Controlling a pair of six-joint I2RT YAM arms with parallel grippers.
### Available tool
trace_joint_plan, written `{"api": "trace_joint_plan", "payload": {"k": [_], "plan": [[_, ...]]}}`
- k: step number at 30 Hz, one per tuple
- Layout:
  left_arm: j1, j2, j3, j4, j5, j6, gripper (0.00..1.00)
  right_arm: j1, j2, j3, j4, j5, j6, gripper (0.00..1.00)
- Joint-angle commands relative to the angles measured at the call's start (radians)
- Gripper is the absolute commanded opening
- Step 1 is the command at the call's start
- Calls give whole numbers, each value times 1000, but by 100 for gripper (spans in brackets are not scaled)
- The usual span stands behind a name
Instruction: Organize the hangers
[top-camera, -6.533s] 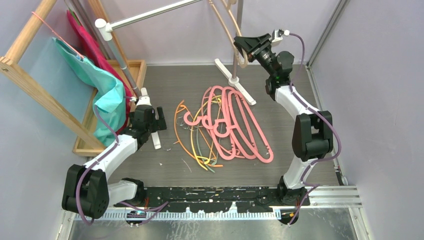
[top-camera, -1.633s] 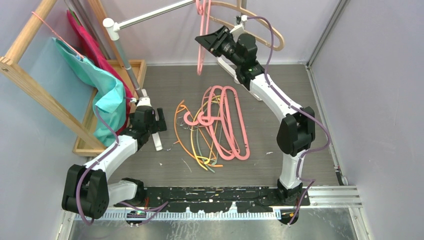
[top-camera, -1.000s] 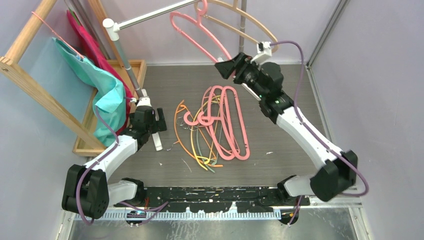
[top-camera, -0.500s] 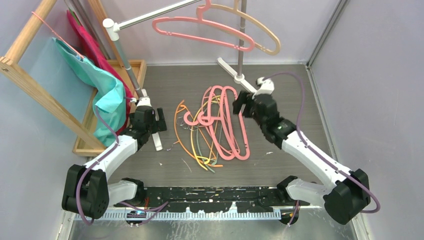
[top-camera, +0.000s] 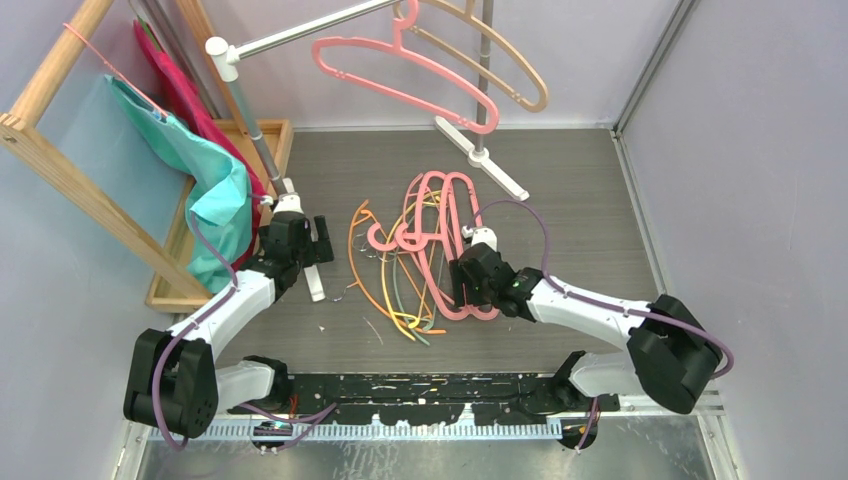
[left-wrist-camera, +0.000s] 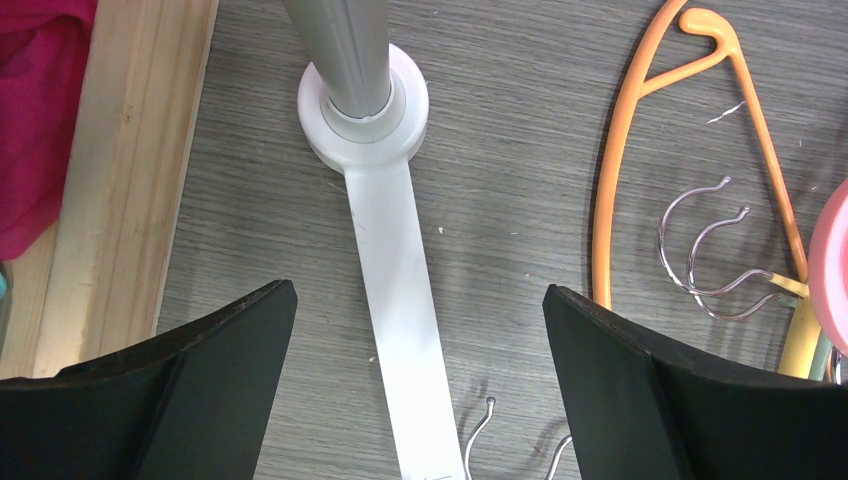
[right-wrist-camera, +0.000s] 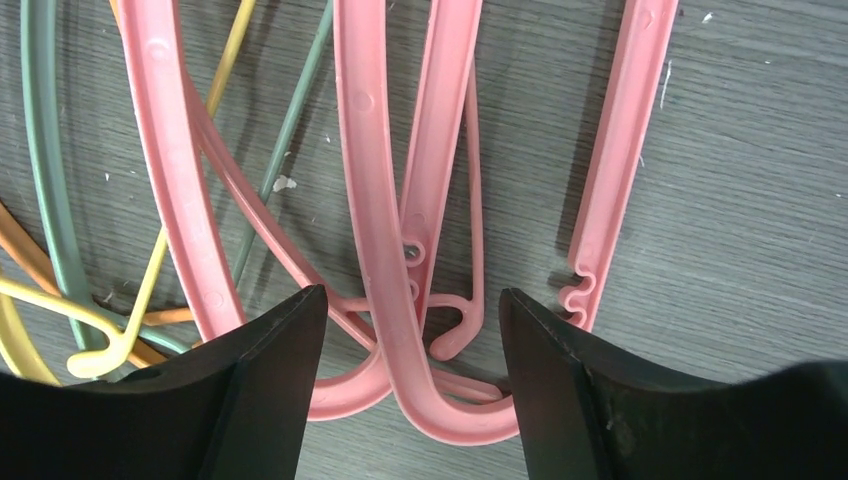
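The grey wood-grain worktop (top-camera: 590, 210) carries a tangled heap of hangers (top-camera: 437, 262) at its middle: thick pink ones and thin orange, yellow and green ones. A pink hanger (top-camera: 403, 40) and a beige hanger (top-camera: 540, 98) hang from the silver rail (top-camera: 300, 27). The right tool (right-wrist-camera: 412, 330) sits low over the pink bars, jaws apart, straddling them. The left tool (left-wrist-camera: 415, 310) stands wide apart over the stand's white foot (left-wrist-camera: 395, 260).

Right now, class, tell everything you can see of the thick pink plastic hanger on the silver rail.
The thick pink plastic hanger is a closed, rounded triangular loop with a top hook, smooth and matt. It hangs by that hook from the silver metal rail, tilted, beside a beige plastic hanger on the same rail.
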Motion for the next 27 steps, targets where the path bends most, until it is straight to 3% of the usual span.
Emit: {"api": "trace_joint_plan", "payload": {"k": [1, 4, 9, 18, 27], "plan": [[2, -19, 5, 34, -3, -5, 98, 3, 27, 16, 51, 19, 1, 66], [2, -15, 8, 34, -2, -6, 98, 3, 67, 17, 60, -7, -3, 57], [2, -14, 9, 33, -1, -5, 98, 3, 83, 5, 75, -22, -1, 50], [1, -13, 9, 32, -3, -5, 98, 3, -27, 52, -11, -32, 2, 4], [2, -13, 9, 34, -4, -5, 98, 7, -144, 188, -100, -211, 9, 1]]}}
